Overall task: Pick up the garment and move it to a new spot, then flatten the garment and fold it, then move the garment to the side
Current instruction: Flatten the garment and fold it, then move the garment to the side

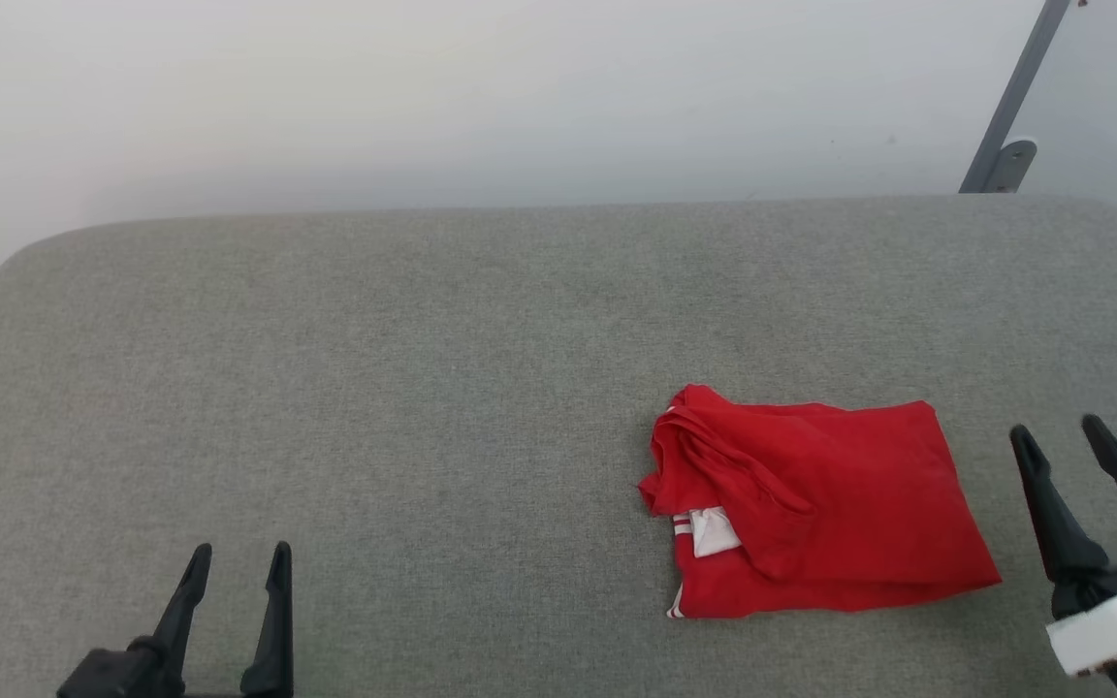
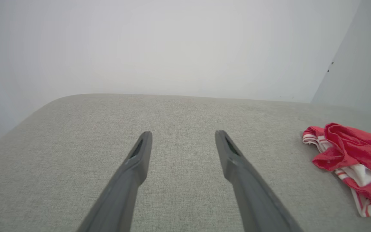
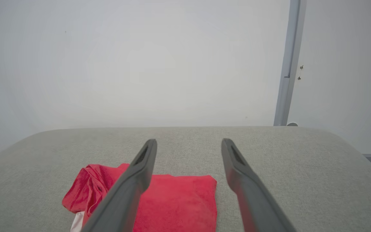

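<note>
The garment (image 1: 815, 504) is lying folded in a rough red rectangle on the grey cushioned surface (image 1: 403, 368), toward its right side, with white trim peeking out at its left edge. The right gripper (image 1: 1055, 428) is hanging just beside its right edge, fingers spread wide and gripping nothing. The left gripper (image 1: 241, 550) is sitting well apart at the near left, equally wide and empty-handed. A grey metal post (image 1: 1016, 92) is slanting up the pale wall (image 1: 442, 97) behind the far right corner.

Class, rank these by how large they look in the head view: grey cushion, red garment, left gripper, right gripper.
Largest: grey cushion.
Then garment.
Last, left gripper and right gripper: look alike, both cut by the frame edge, so unranked.
</note>
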